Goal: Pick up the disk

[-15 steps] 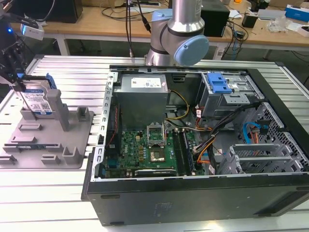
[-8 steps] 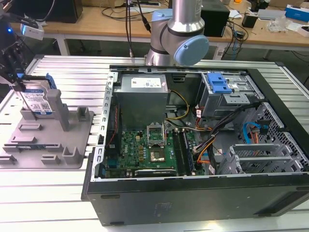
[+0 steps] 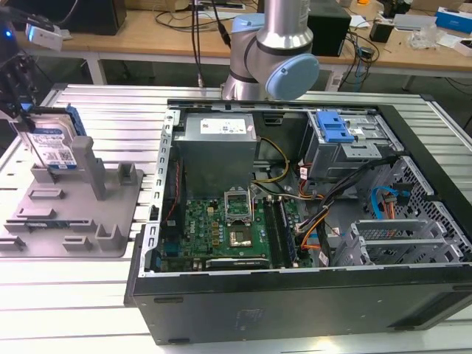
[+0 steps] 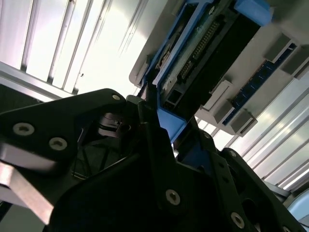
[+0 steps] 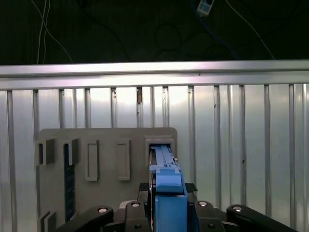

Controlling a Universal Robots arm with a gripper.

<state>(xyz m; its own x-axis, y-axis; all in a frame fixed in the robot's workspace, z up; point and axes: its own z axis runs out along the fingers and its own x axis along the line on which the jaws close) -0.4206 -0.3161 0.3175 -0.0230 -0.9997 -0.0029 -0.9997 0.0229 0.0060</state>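
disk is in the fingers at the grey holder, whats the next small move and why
Probably a short straight lift. The gripper looks closed on the disk, which stands upright with its lower edge still in the grey holder; a sideways pull would likely catch on the upright posts.

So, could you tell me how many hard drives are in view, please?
1: the disk stands on edge at the grey holder, at the exterior view's left. Others may be hidden in the drive cage.

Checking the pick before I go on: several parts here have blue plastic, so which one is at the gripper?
The disk, standing on edge in the grey holder at the exterior view's left. The blue latch sits inside the computer case.
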